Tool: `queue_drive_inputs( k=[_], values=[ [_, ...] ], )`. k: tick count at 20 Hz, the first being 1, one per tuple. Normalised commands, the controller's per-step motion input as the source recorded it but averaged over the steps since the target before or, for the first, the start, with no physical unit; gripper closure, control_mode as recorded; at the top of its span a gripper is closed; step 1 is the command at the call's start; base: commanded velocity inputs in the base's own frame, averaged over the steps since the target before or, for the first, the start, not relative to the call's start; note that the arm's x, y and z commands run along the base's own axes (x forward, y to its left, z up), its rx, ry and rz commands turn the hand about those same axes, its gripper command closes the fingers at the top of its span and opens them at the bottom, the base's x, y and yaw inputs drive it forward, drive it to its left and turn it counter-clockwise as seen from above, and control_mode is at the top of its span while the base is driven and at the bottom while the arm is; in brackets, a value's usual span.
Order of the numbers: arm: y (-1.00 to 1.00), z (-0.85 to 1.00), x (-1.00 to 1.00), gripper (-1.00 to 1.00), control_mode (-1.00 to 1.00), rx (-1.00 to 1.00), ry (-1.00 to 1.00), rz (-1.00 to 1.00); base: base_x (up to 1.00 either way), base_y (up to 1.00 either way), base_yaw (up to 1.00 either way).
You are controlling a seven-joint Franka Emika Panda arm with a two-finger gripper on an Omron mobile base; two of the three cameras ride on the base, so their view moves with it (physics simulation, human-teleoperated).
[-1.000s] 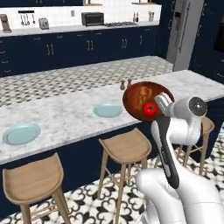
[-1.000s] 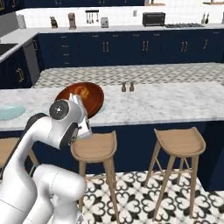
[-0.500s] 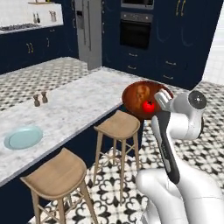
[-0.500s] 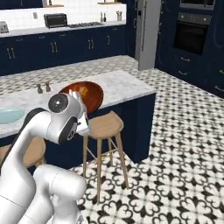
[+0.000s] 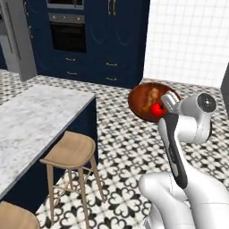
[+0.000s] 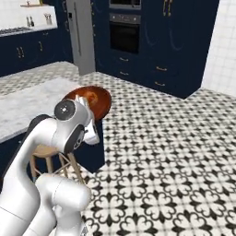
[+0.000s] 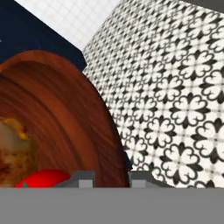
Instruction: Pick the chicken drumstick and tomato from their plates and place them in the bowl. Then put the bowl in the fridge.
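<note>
The dark reddish-brown bowl (image 5: 145, 99) hangs in the air, held by its rim. Inside it lie the red tomato (image 5: 156, 109) and the golden chicken drumstick (image 5: 150, 95). My gripper (image 5: 170, 102) is shut on the bowl's right rim. In the hand view the bowl (image 7: 57, 109) takes up the left side, with the drumstick (image 7: 15, 148) and tomato (image 7: 46, 178) low in it, and my gripper (image 7: 112, 179) pinches the rim. The bowl (image 6: 92, 99) sits just behind my arm in the right base view. The grey fridge (image 6: 80, 34) stands far ahead at the left. The plates are out of view.
The marble island counter (image 5: 31, 120) runs along the left with wooden stools (image 5: 69, 150) beneath it. Navy cabinets with a wall oven (image 6: 124, 32) stand to the right of the fridge (image 5: 15, 38). Patterned tile floor (image 6: 170, 152) stretches open ahead and to the right.
The base has turned and driven, so both base views swung from the island toward the oven wall and the fridge. The bowl stays in my shut gripper with its food inside.
</note>
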Motion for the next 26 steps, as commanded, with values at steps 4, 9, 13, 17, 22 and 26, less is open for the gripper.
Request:
queue_drive_inputs(
  k=[4,9,13,17,22,26],
  values=[
    [0.00,0.00,0.00,1.00,1.00,0.00,0.00,0.00,1.00,-0.06,-0.35],
    [0.00,0.00,0.00,1.00,1.00,0.00,0.00,0.00,1.00,-0.37,-0.20],
    [0.00,0.00,0.00,1.00,1.00,0.00,0.00,0.00,1.00,-0.09,-0.04],
    [0.00,0.00,0.00,1.00,1.00,0.00,0.00,0.00,1.00,-0.09,0.00],
    [0.00,0.00,0.00,1.00,1.00,0.00,0.00,0.00,1.00,-0.17,0.05],
    [0.00,0.00,0.00,1.00,1.00,0.00,0.00,0.00,1.00,-0.21,0.12]
  ],
)
